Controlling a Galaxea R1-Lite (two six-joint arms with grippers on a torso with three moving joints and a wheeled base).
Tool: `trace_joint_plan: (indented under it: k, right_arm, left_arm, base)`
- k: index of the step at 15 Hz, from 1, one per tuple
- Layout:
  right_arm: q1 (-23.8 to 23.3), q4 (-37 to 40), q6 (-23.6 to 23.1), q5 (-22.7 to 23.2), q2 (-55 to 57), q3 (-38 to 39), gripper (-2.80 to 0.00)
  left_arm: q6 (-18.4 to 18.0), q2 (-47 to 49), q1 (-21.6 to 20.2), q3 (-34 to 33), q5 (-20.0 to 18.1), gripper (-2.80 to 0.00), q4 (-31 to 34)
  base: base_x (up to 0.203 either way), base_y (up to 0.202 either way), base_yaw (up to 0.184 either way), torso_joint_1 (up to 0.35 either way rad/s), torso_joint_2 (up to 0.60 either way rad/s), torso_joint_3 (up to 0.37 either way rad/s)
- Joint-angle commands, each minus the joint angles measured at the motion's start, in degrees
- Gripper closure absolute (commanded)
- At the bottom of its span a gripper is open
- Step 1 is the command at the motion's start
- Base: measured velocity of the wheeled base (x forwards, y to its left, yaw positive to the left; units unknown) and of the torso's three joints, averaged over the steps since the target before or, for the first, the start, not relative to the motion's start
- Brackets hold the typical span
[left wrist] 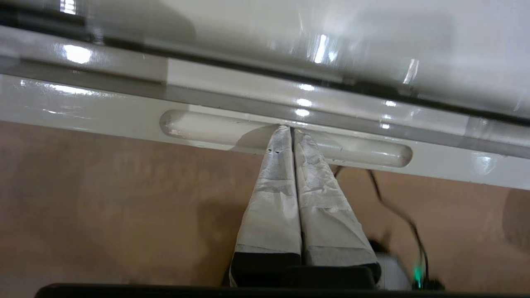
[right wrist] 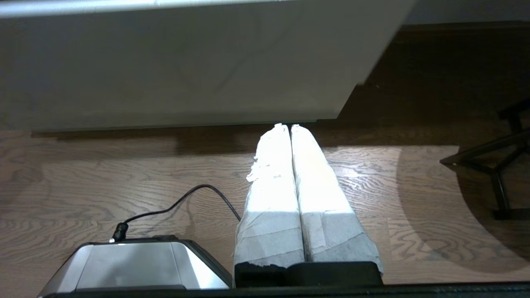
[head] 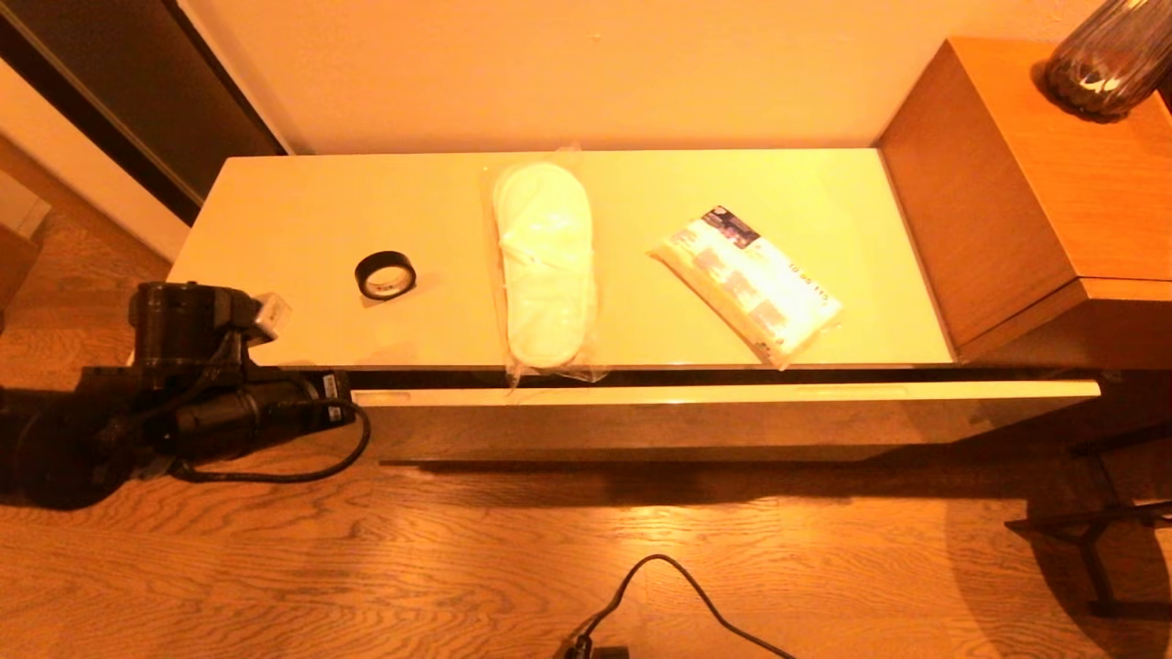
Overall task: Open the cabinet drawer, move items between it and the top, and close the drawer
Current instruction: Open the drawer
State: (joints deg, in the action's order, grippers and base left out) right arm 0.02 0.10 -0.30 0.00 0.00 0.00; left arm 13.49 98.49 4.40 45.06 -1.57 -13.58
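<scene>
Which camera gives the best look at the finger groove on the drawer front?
The left wrist view: the oblong groove shows whole, with the shut left pincer at it. The head view shows the drawer's top edge and front; the right wrist view shows its plain front, no groove.

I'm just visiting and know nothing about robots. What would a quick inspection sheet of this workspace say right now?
Surface: glossy cream top of the low cabinet.
Job's things: tape ring, bagged slippers and printed packet lie on the top; drawer slightly open.
Clutter: nothing seen.
Grippers: left gripper shut, tips at the drawer's recessed grip; right gripper shut, parked low over the floor.
Cables: black cable on the floor.
Surroundings: wooden floor, taller brown cabinet with dark vase.
</scene>
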Motion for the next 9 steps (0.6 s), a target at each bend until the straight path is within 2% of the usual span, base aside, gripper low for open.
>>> trace_joint_plan:
  k: [1, 5, 7, 8, 9]
  right_arm:
    - [0.0, 0.0, 0.0, 0.0, 0.1, 0.1, 0.00]
    - [0.0, 0.0, 0.0, 0.0, 0.1, 0.1, 0.00]
    - [0.0, 0.0, 0.0, 0.0, 0.1, 0.1, 0.00]
    - [0.0, 0.0, 0.0, 0.0, 0.1, 0.1, 0.00]
    - [0.0, 0.0, 0.0, 0.0, 0.1, 0.1, 0.00]
  left_arm:
    - [0.1, -3.6, 0.1, -3.8, -0.1, 0.00, 1.7]
    - [0.4, -16.0, 2.7, -13.2, -0.4, 0.00, 3.3]
    - [0.6, -25.7, 4.0, -16.6, -0.4, 0.00, 7.6]
    - [1.4, -30.3, 4.4, -17.6, -0.3, 0.00, 9.6]
    - [3.9, -35.1, 4.6, -18.1, 0.0, 0.00, 10.7]
  base:
    - [0.000, 0.000, 0.000, 0.000, 0.00, 0.000]
    - [0.000, 0.000, 0.000, 0.000, 0.00, 0.000]
    - [0.000, 0.000, 0.000, 0.000, 0.00, 0.000]
    - [0.000, 0.000, 0.000, 0.000, 0.00, 0.000]
    - [0.000, 0.000, 0.000, 0.000, 0.00, 0.000]
